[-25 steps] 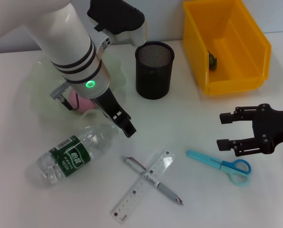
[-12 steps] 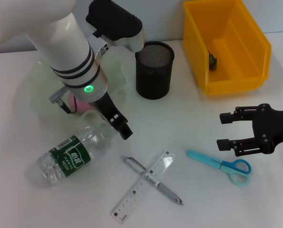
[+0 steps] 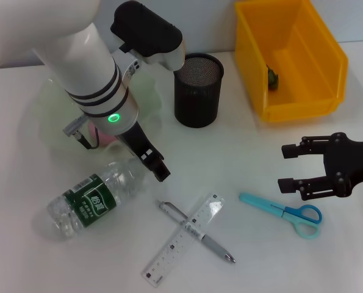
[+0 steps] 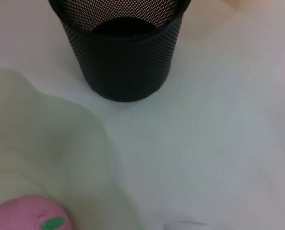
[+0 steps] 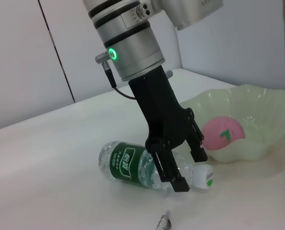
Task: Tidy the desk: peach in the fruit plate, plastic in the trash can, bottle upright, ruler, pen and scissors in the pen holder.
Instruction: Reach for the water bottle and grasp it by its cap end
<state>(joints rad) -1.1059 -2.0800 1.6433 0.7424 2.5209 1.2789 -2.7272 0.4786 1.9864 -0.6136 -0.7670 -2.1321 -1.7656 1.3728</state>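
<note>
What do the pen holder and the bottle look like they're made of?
Pen holder: probably metal mesh with a matte black finish; fine holes cover its wall. Bottle: clear, glossy plastic, likely thin; you can see through it, and it carries a green label.

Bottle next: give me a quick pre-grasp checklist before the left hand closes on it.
1. Bottle lying on its side, not yet upright: ok to grasp.
2. Left hand open, fingers either side of the bottle's neck: ok.
3. Cap on: ok.
4. Peach already in the fruit plate: ok.
5. Right hand open, parked above the scissors, away from the bottle: ok.
6. Fingers low enough to grip: cannot tell.
</note>
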